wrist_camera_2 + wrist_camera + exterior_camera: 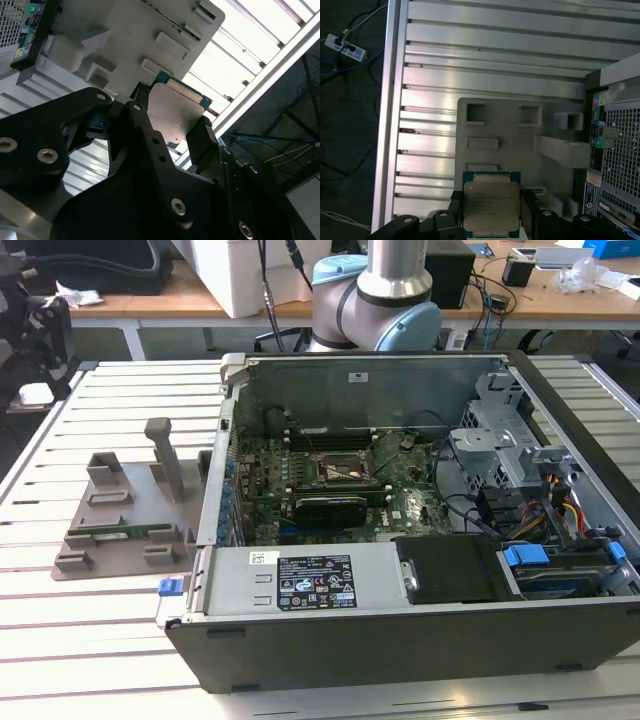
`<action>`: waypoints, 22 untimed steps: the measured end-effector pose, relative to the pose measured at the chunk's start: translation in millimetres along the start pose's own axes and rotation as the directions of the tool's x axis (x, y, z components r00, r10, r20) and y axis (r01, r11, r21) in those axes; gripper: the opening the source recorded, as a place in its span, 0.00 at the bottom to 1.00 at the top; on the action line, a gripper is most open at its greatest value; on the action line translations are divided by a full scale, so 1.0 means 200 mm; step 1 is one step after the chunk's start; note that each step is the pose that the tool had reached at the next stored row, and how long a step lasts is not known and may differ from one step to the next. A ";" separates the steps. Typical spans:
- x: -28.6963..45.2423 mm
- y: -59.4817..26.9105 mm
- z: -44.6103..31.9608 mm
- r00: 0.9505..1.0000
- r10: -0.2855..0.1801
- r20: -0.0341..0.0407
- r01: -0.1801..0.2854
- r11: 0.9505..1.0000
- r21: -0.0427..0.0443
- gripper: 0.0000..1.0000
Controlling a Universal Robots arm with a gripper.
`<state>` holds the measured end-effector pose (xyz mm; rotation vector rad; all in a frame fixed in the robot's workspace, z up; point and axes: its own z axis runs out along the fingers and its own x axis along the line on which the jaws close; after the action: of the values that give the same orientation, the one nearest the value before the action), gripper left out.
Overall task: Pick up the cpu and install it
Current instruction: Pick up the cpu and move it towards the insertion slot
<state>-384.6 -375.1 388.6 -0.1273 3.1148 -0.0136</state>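
Note:
The cpu (491, 202) is a flat square chip with a silvery top and a thin green rim. My gripper (491, 220) is shut on it, with a black finger (456, 210) against each of two opposite edges. In the second wrist view the cpu (175, 112) sits between the same black fingers (202, 137) of the gripper (172, 125). It hangs in the air above the grey fixture tray (510, 135) on the slatted table. The black-framed socket (345, 472) lies on the motherboard inside the open computer case (400, 630).
The grey fixture tray (120, 510) lies at the exterior view's left of the case, with an upright post (165, 455) and a green memory stick (120, 533) in it. The arm's base (380, 290) rises behind the case. Cables and a drive cage (500, 440) crowd the case's right side.

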 end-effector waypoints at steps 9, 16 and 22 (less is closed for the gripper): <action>-0.049 -0.004 -0.060 1.000 0.000 0.000 0.000 1.000 0.000 0.55; -0.289 -0.024 -0.053 1.000 0.000 0.000 0.000 1.000 0.000 0.55; -0.504 -0.042 -0.048 1.000 0.000 -0.001 0.000 1.000 0.000 0.55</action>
<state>-283.8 -375.1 400.7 -0.1273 3.1157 -0.0135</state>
